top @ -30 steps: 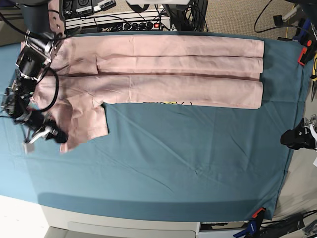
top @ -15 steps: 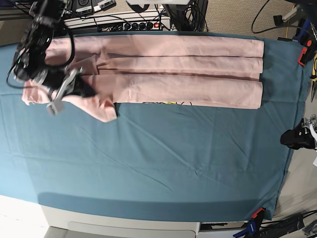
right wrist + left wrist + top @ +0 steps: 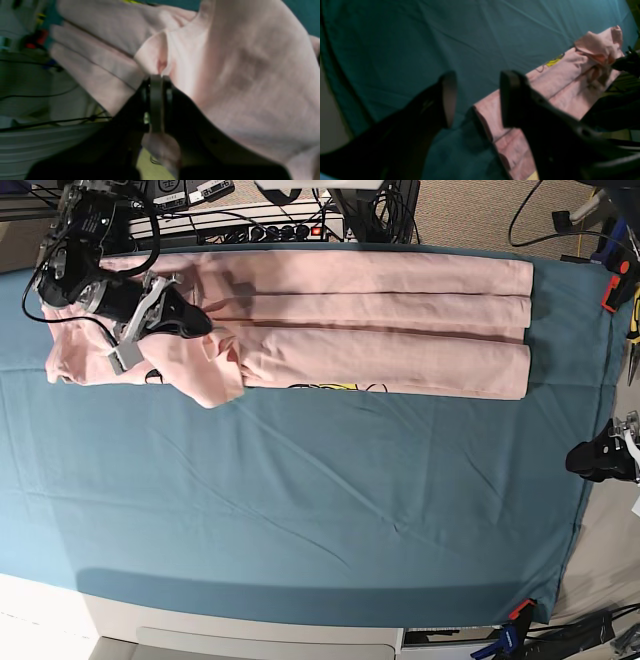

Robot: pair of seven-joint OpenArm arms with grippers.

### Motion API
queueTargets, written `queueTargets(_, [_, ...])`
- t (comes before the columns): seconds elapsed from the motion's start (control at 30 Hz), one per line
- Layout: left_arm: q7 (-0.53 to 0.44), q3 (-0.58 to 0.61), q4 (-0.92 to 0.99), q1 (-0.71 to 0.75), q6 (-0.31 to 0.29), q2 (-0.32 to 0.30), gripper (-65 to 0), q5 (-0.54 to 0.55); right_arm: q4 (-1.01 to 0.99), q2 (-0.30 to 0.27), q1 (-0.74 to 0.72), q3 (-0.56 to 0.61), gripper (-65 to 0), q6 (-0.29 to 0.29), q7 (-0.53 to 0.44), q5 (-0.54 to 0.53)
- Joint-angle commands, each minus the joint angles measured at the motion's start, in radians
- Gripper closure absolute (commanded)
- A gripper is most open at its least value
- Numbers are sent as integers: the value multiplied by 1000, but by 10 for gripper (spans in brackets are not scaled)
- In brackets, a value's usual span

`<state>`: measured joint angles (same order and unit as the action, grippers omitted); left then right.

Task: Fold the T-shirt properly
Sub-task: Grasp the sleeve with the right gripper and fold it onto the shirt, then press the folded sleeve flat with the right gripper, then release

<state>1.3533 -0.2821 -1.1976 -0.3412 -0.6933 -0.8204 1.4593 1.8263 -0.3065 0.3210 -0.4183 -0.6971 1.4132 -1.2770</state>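
While the right pincer (image 3: 156,82) pinched the shirt's (image 3: 380,320) sleeve and the left pincer (image 3: 476,100) stood part open, laying the sleeve flat along the folded strip looked best.

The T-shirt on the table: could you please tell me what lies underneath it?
The T-shirt lies on a teal sheet that covers the table. A little black and yellow print peeks from under its near edge; the rest of the print is hidden.
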Motion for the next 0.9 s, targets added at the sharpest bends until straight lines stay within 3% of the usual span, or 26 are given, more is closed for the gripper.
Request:
queueTargets(0.0, [-18,-9,-13,-22,-5,-28,-292,24,18,-12,1,-6,0,-1,-17,-49])
queueTargets(0.27, [-18,-9,-13,-22,-5,-31,-292,24,18,-30,17,-7,0,-1,-17,-122])
queueTargets(0.67, [-17,-9,-13,-22,-5,-34,-292,24,18,-154,17,-7,0,-1,-17,-167])
queueTargets(0.87, [-16,-9,-13,-22,-5,-34,-292,24,18,-159,51,-7,0,-1,-17,-182])
